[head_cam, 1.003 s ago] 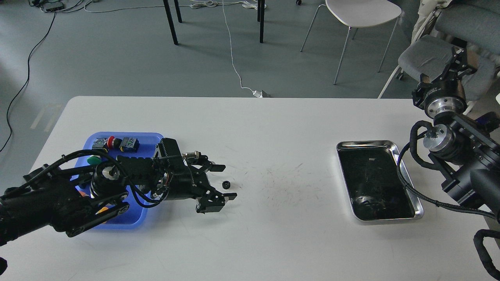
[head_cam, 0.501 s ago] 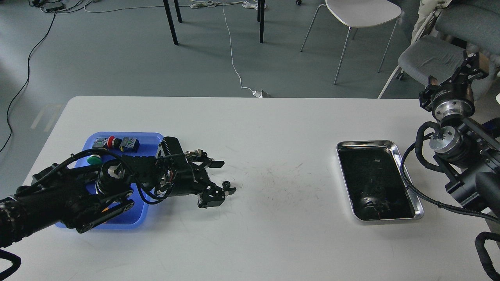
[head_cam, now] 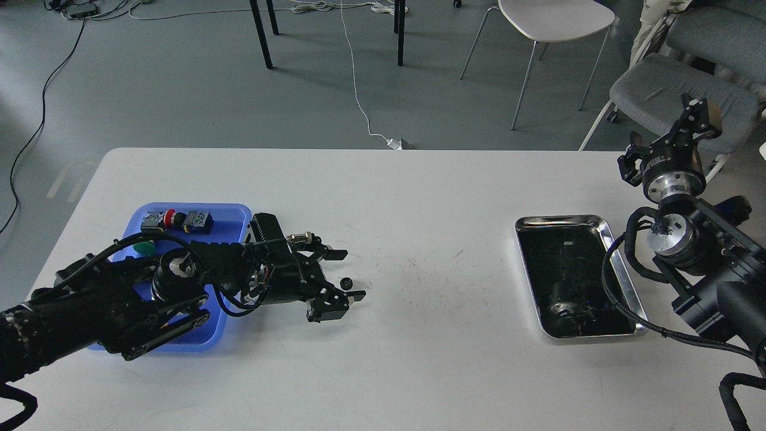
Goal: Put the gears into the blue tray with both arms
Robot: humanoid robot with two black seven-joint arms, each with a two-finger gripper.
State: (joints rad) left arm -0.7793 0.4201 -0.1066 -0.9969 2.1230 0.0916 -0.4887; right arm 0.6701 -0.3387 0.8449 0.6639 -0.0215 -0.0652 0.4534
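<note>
Head view shows our left gripper (head_cam: pixel 342 274) with fingers spread wide around one gear (head_cam: pixel 345 282) lying on the table (head_cam: pixel 419 347), just right of the blue tray (head_cam: pixel 230 211); we judge it not yet gripped or placed. Our right gripper (head_cam: pixel 688 129) hangs far right, fingers wide open

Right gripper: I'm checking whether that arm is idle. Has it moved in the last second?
Yes. The right gripper swung right about half a second ago, then back left, ending up slightly left of its start against the grey chair.
</note>
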